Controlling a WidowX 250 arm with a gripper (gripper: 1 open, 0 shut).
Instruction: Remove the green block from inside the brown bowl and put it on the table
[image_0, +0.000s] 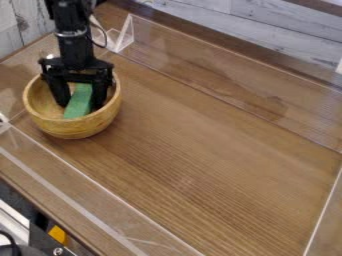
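The brown bowl (59, 122) sits at the left of the table (214, 150). Inside it lies the green block (80, 98), leaning along the bowl's inner wall. My black gripper (78, 88) points straight down into the bowl, open, with one finger on either side of the block. I cannot tell whether the fingers touch the block. The arm rises from the bowl toward the top left edge of the picture.
Clear plastic walls (80, 200) edge the tabletop on the near and far sides. A clear plastic piece (123, 38) stands behind the bowl. Broad bare wood stretches to the right of the bowl.
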